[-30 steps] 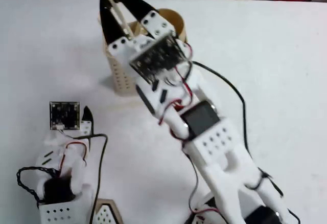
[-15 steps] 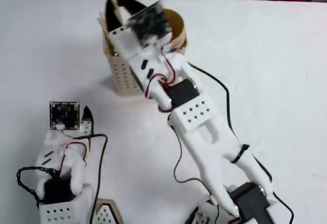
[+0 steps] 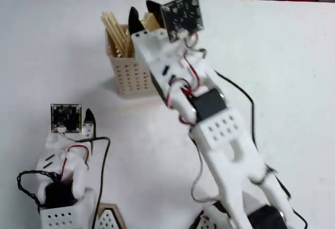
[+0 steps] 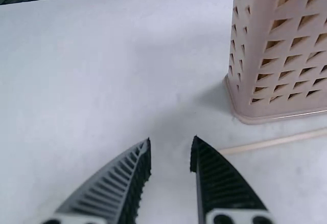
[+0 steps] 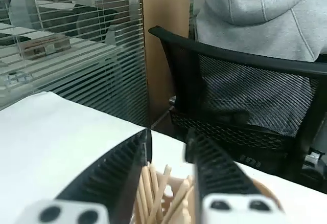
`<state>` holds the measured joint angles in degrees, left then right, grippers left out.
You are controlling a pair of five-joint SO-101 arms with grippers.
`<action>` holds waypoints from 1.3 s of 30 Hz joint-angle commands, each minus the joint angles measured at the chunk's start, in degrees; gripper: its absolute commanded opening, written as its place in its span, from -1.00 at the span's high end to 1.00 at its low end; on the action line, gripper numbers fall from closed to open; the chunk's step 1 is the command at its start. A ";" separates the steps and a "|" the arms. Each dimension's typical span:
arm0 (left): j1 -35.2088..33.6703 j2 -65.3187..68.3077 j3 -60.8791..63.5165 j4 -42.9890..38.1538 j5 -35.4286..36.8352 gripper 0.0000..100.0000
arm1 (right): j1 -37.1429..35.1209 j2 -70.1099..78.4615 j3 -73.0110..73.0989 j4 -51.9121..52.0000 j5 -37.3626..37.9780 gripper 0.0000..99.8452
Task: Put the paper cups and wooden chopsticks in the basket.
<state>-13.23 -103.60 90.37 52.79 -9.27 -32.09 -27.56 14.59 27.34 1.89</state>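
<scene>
A cream perforated basket (image 3: 127,72) stands at the back of the table with a bundle of wooden chopsticks (image 3: 114,29) upright in it. My right gripper (image 3: 142,12) hovers just over the basket's far side, open, with nothing between its fingers. From its wrist the chopsticks (image 5: 157,183) lie right under the gripper (image 5: 167,139), and a tan paper cup rim (image 5: 261,187) shows beside them. My left gripper (image 4: 171,147) rests low over the table, open and empty. One loose chopstick (image 4: 271,142) lies on the table by the basket (image 4: 281,55).
The left arm (image 3: 65,150) sits folded at the front left corner. The right arm (image 3: 209,119) stretches diagonally across the table's middle. A black mesh chair (image 5: 245,96) with a person in grey stands behind the table's far edge.
The right gripper carried a chopstick over the basket, pushed farther back and tilted up; the chopstick has left its fingers. The left arm has not moved.
</scene>
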 commanded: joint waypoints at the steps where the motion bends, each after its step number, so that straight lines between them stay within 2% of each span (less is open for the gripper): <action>1: -0.48 -0.75 -0.26 0.26 -0.79 0.72 | 0.13 -7.96 -1.93 11.47 7.65 0.96; 5: -0.48 -0.75 -0.26 0.26 -0.79 0.72 | 0.66 -13.23 -1.93 26.33 15.47 0.96; 9: -0.48 -0.75 0.62 -0.26 -3.60 0.72 | 2.86 -16.48 -1.85 39.25 16.26 0.96; 12: -0.48 -0.75 0.97 -0.97 -3.69 0.72 | 4.53 -17.89 0.44 44.26 16.70 0.96; 16: -0.84 -0.75 0.79 -0.88 -3.60 0.72 | 4.88 -19.21 8.70 44.18 19.25 0.96; 22: -7.69 -0.75 0.53 -2.90 -3.34 0.72 | 4.35 -19.30 17.14 43.74 26.29 0.96; 25: -12.18 -0.84 -1.41 -1.76 -2.81 0.72 | 0.66 -19.12 18.73 41.98 29.19 0.96; 27: -16.66 -0.84 -2.90 0.18 1.05 0.72 | -3.03 -17.71 18.81 41.27 30.33 0.96; 31: -22.55 -0.84 -3.52 1.49 4.84 0.71 | -10.95 -8.75 16.88 39.69 30.68 0.96; 36: -22.64 -0.84 -2.81 1.32 5.10 0.71 | -17.27 8.57 7.30 38.46 30.86 0.96; 39: -22.64 -0.84 -2.46 1.14 5.01 0.71 | -18.15 18.68 -0.35 38.81 33.93 0.86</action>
<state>-35.21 -103.60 90.02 54.20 -4.79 -49.05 -16.57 22.51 66.81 33.54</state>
